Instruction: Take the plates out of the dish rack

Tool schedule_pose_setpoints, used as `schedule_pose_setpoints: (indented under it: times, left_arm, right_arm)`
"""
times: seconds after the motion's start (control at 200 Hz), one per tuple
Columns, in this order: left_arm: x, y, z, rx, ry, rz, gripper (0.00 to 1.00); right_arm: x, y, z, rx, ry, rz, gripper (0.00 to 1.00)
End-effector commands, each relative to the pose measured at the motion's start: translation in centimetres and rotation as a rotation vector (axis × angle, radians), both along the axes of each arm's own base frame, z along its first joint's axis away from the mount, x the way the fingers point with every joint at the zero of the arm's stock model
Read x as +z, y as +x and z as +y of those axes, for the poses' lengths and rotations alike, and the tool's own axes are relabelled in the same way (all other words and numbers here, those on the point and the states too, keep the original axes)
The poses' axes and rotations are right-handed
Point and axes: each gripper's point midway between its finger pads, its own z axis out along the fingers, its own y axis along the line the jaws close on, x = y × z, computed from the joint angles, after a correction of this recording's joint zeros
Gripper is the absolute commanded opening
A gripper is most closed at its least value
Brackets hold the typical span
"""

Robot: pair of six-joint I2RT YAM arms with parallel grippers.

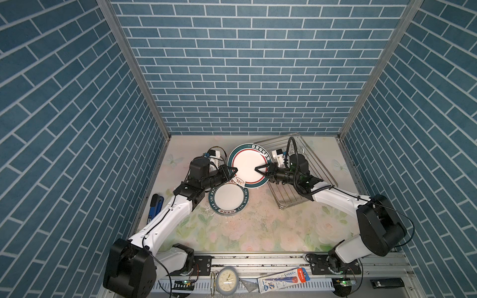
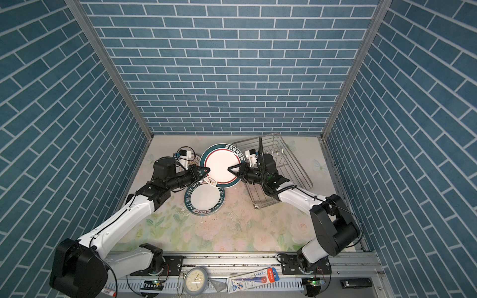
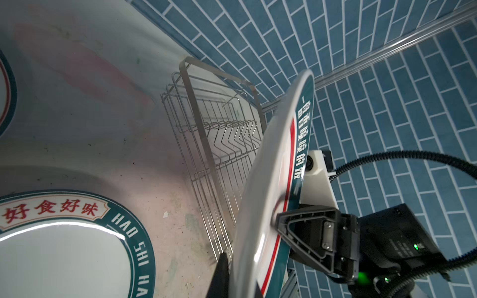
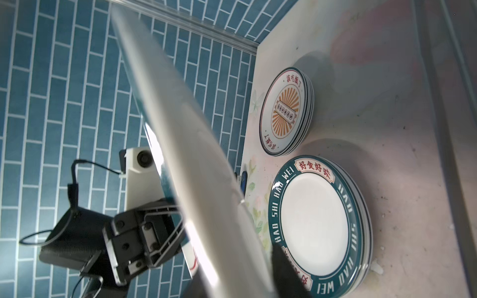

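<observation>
A robot laboratory cell dressed up as a kitchen corner is shown. The space is closed in on three sides by panels papered with a blue brick print and framed in aluminium profiles, so a built booth rather than a real room is indicated. A left arm and a right arm are mounted on a metal rail at the near edge, beside a slotted cable duct and a bare circuit board with a green light. The kitchen theme is supplied by a floral table cover, a wire dish rack at the far right, stacked plates and a large plate held between the arms.
</observation>
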Motion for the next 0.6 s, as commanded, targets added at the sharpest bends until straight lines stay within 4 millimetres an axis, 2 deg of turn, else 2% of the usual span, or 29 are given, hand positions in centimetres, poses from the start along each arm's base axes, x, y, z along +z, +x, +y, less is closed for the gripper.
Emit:
schedule_pose_setpoints:
  times: [0.0,0.015,0.06,0.115,0.15,0.34,0.43,0.515,0.53,0.595]
  left_arm:
    - [-0.5,-1.1,0.4,-0.03,0.092,-0.008,0.0]
    - [-0.5,-1.1,0.6,-0.023,0.097,-0.007,0.0]
    - [-0.4,-1.3,1.1,-0.006,0.109,-0.005,0.0]
    - [-0.2,-1.5,1.8,0.012,0.123,-0.008,0.0]
    - [-0.2,-1.7,2.4,0.032,0.136,0.0,0.0]
    - [-1.8,-2.7,7.4,0.166,0.177,0.096,0.0]
    - [-3.7,-3.2,9.6,0.222,0.16,0.162,0.0]
    - [-4.7,-3.2,10.6,0.247,0.132,0.197,0.0]
    - [-5.6,-3.5,10.7,0.246,0.131,0.219,0.0]
    - [-6.7,-3.7,10.9,0.25,0.121,0.249,0.0]
  right_arm:
    - [1.4,1.0,0.1,-0.021,-0.069,-0.085,0.53]
    - [1.3,1.0,0.0,-0.023,-0.093,-0.095,0.55]
    - [0.7,1.2,-0.9,-0.044,-0.182,-0.115,0.76]
    - [0.5,1.4,-2.0,-0.068,-0.273,-0.143,0.84]
    - [0.6,1.6,-2.9,-0.088,-0.338,-0.166,0.98]
    - [2.2,2.0,-8.1,-0.19,-0.639,-0.27,0.99]
    - [2.9,2.0,-11.0,-0.253,-0.773,-0.31,0.99]
    - [3.4,1.6,-13.2,-0.292,-0.85,-0.329,0.99]
    - [3.6,1.5,-13.5,-0.299,-0.853,-0.33,0.99]
    - [4.0,1.3,-14.6,-0.32,-0.862,-0.33,0.99]
